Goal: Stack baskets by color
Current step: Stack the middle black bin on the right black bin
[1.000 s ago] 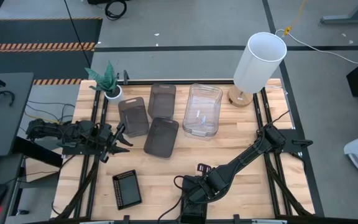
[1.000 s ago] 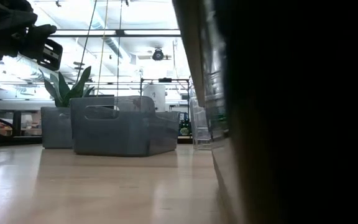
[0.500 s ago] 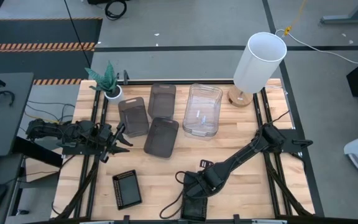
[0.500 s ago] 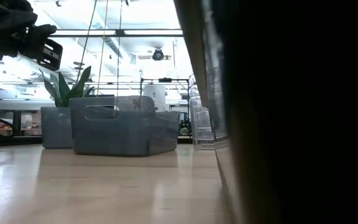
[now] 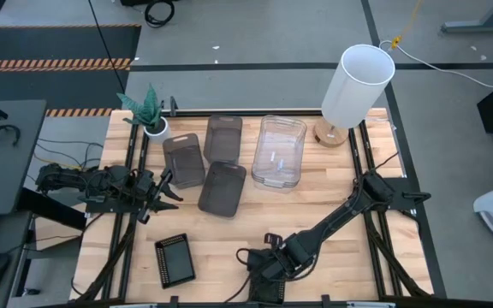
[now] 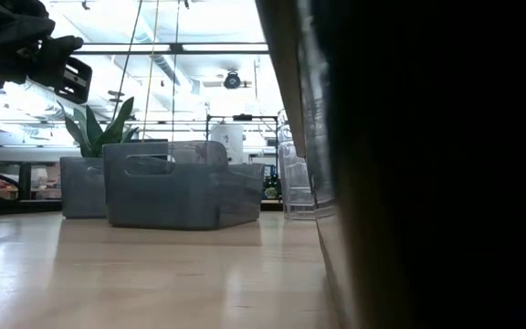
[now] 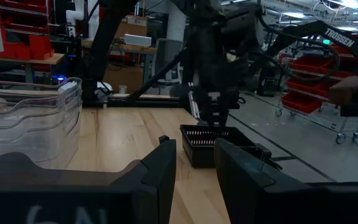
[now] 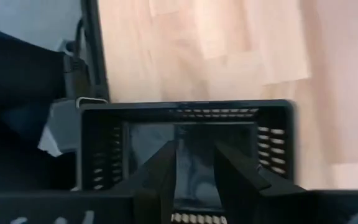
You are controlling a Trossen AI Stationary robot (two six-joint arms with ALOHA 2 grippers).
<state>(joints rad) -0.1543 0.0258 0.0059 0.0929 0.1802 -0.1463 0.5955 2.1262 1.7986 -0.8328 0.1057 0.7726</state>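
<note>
Three smoky grey baskets [image 5: 222, 188] and a nested stack of clear baskets [image 5: 280, 152] stand on the far half of the table. One black mesh basket [image 5: 175, 260] sits at the near left. Another black mesh basket [image 8: 104, 149] stands by the near edge, under my right gripper [image 8: 194, 168]. That gripper is open by a narrow gap and slants down over the basket's inside, as the left wrist view also shows [image 7: 213, 118]. My left gripper [image 5: 168, 190] waits open at the table's left, holding nothing. My right gripper's fingers [image 7: 214, 123] come down from above to the rim of the black mesh basket [image 7: 219, 146], which stands flat on the table. I cannot tell whether they touch it.
A tall white cylinder [image 5: 358, 85] stands at the far right and a small potted plant [image 5: 148, 111] at the far left. In the low view a dark mass [image 6: 427, 164] fills the right half. Bare wood lies between the two black baskets.
My right gripper has sunk toward the black basket at the near edge, shifted slightly toward the table's left and tipped a little. The baskets stay where they were.
</note>
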